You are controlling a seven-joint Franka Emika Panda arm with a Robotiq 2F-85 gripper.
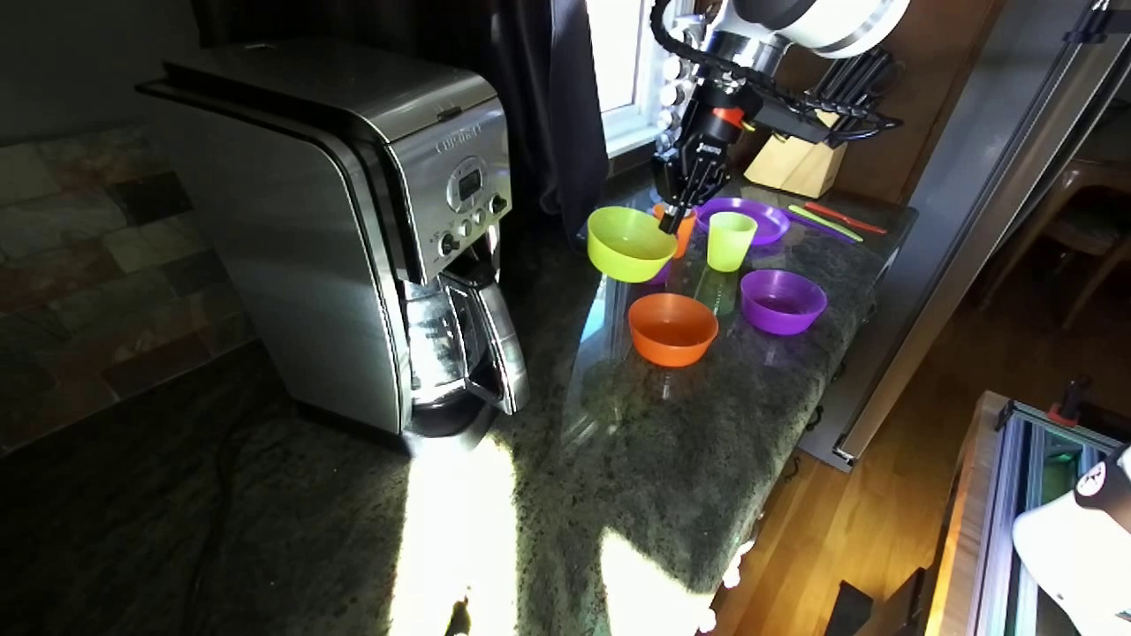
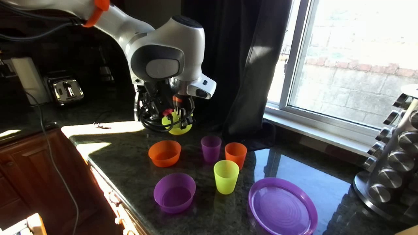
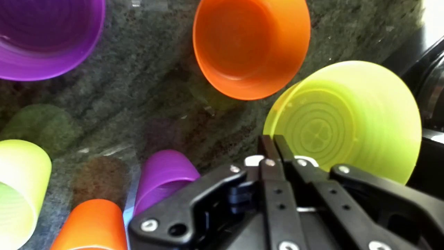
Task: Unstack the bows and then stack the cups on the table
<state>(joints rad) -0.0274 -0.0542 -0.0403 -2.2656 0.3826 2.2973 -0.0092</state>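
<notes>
"What's the gripper [image 3: 274, 139] doing?"

"It's clenched on the lime-green bowl [image 3: 376, 114]; the rim runs between the two tips."

"So where is that bowl?"

"Up above the counter [image 1: 636, 459], mouth upward, just beside the orange bowl [image 1: 673, 331] and farther back from the counter's front edge. In both exterior views a gap shows between the two."

"And how does it look?"

"Shallow, wider than tall, a bright yellowish green with light glowing through the wall. Rings circle its floor around a clover-like mark."

"The rest of the set?"

"The orange bowl stands on the stone, and the purple bowl [image 2: 174, 192] stands apart from it, nearer the front edge. Three cups stand mouth up, each by itself, farther from that edge than the purple bowl: the purple cup [image 2: 211, 149], the orange cup [image 2: 235, 155] and the lime-green cup [image 2: 226, 178]. In an exterior view only a sliver of the purple cup [image 1: 661, 275] shows past the lime-green bowl."

"How much room to move?"

"A strip of stone lies between the purple bowl and the front edge, and a broad stretch shows between the orange bowl and the coffee maker [image 1: 305, 230]. It's tighter by the cups: they stand near one another, and the purple plate [image 2: 282, 207] lies near the lime-green cup."
</notes>
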